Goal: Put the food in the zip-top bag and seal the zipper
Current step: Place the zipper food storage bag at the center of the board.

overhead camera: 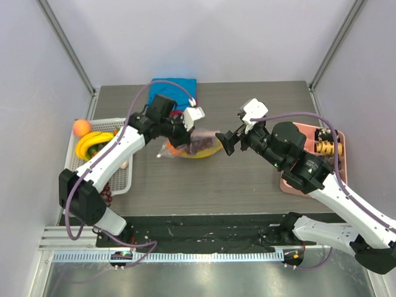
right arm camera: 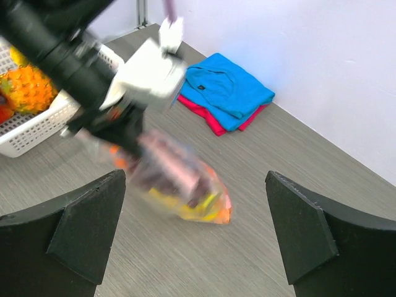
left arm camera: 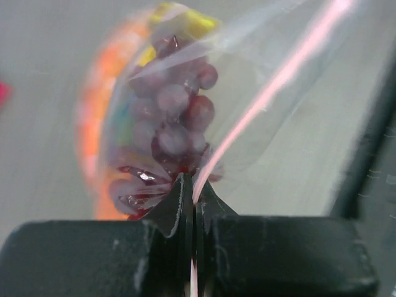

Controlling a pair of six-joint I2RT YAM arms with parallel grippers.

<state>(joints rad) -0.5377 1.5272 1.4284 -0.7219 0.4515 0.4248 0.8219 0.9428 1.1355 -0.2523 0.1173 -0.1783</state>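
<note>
Grey table [overhead camera: 216, 179] bears a white basket [overhead camera: 124, 179] at left, pink tray [overhead camera: 306, 130] at right, folded cloth [overhead camera: 175, 86] at back

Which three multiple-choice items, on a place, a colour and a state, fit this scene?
1. Where is the folded cloth? A. far edge of the table B. white basket C. pink tray
2. Which colour is the zipper of the zip-top bag? A. green B. pink C. black
3. How is the right end effector? A. shut on the bag B. open, empty C. shut on the cloth
1 A: top view shows it by the back wall. 2 B: the left wrist view shows it pink. 3 B: its jaws stand wide apart.
</note>
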